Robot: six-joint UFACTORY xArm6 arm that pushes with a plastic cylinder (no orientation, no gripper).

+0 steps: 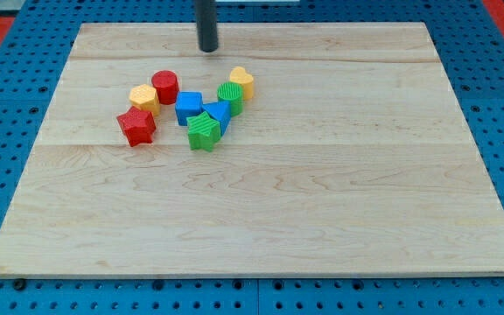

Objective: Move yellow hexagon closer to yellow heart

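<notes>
Tip: my tip (208,49) near the view's top edge of the wooden board (322,201), apart from all blocks, nothing touched or held
Yellow hexagon (143,96): left end of cluster, touching red cylinder (165,87), just above red star (136,127)
Yellow heart (241,81): right end of cluster, against green cylinder (229,96)
Between: blue cube (188,108), second blue block (218,115), green star (203,131)
</notes>
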